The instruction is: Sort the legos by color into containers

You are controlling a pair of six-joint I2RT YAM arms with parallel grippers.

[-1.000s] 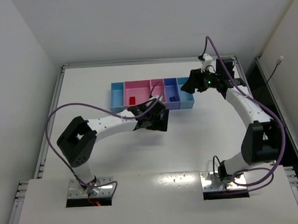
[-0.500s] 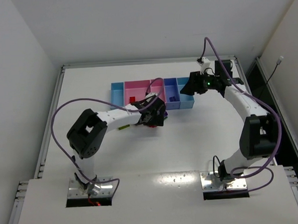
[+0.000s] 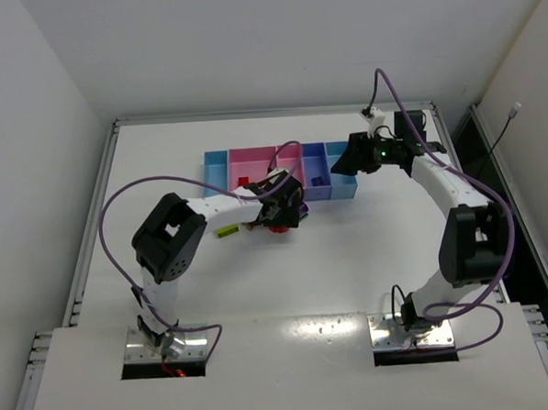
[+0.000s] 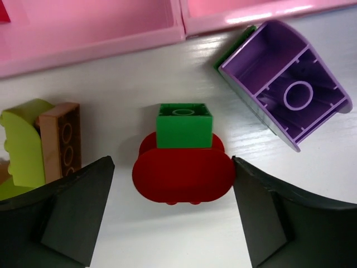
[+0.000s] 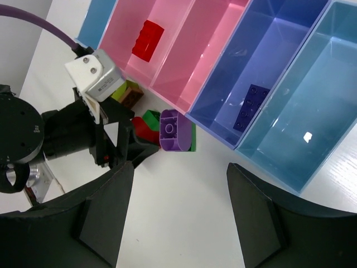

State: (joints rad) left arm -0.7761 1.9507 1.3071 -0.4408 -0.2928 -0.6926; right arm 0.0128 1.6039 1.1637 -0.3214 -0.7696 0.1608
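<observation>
In the left wrist view a red rounded brick [image 4: 184, 173] with a green brick [image 4: 184, 125] on its far side lies on the table between the jaws of my open left gripper [image 4: 170, 167]. The right finger is at the red brick's edge and the left finger is apart from it. An upturned purple brick [image 4: 287, 92] lies to the right. A yellow-green brick [image 4: 22, 142] and an orange brick [image 4: 60, 142] lie to the left. My right gripper [image 5: 181, 184] is open and empty above the table by the blue tray [image 5: 312, 100].
The tray row [image 3: 281, 172] runs light blue, wide pink, narrow pink, periwinkle, blue. A red brick [image 5: 148, 39] lies in the wide pink tray [image 5: 120, 33], a dark purple brick [image 5: 245, 109] in the periwinkle tray [image 5: 279, 33]. Another yellow-green brick [image 3: 224, 232] lies under the left arm.
The left arm's elbow has swung right and folded closer, while its gripper stays over the bricks in front of the pink trays. The right arm has barely moved.
</observation>
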